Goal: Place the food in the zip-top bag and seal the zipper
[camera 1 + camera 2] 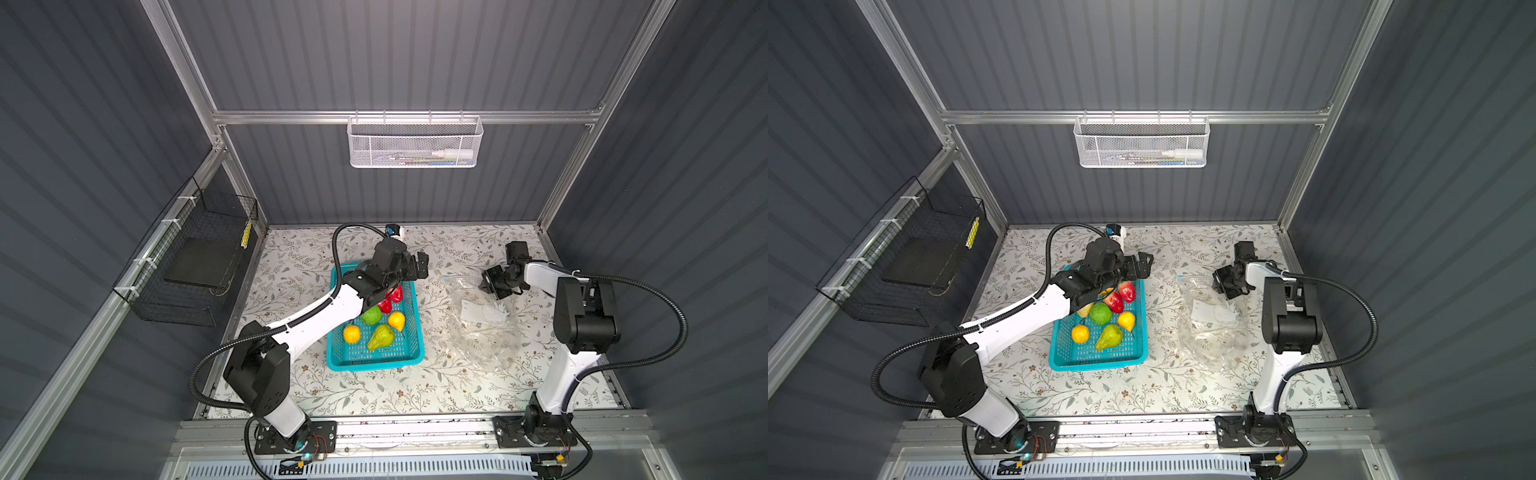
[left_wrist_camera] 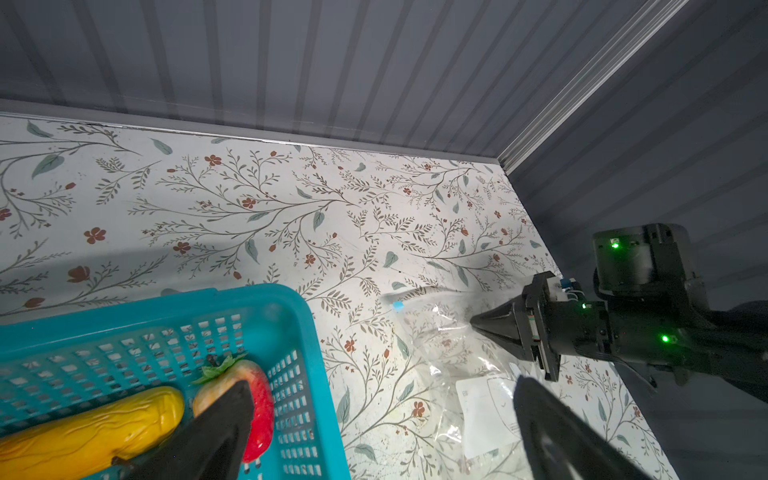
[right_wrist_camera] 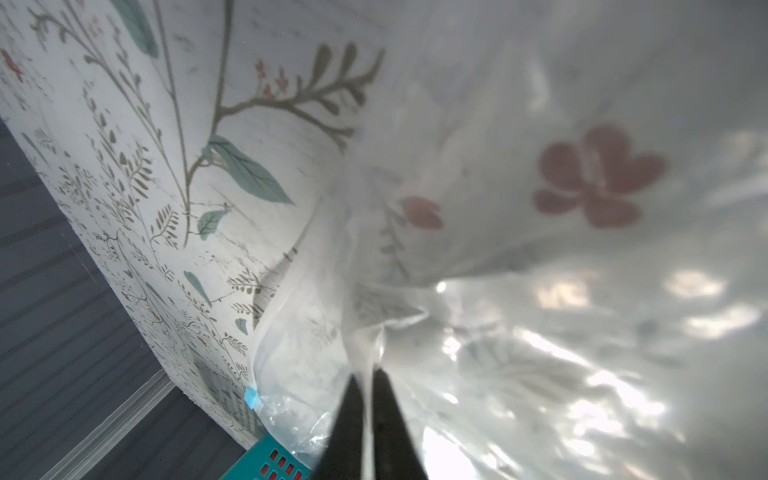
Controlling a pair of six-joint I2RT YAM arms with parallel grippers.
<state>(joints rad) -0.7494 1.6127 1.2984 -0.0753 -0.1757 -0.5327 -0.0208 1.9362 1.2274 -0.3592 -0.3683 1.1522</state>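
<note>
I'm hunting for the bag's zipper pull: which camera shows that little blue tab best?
The left wrist view: the blue tab is sharp there, at the zip-top bag's edge. The right wrist view shows it too, softer. In both top views it is a speck.

Crinkly, glossy clear plastic zip-top bag [image 1: 484, 336]; perforated teal plastic basket [image 1: 374, 366]; shiny plastic food [image 1: 380, 337]; matt floral-printed table [image 1: 374, 395].

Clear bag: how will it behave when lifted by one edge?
Probably floppy: the bag lies crinkled, so it should sag from the right gripper, whose jaws pinch one thin fold. Likely light and slippery, given the glossy film.
</note>
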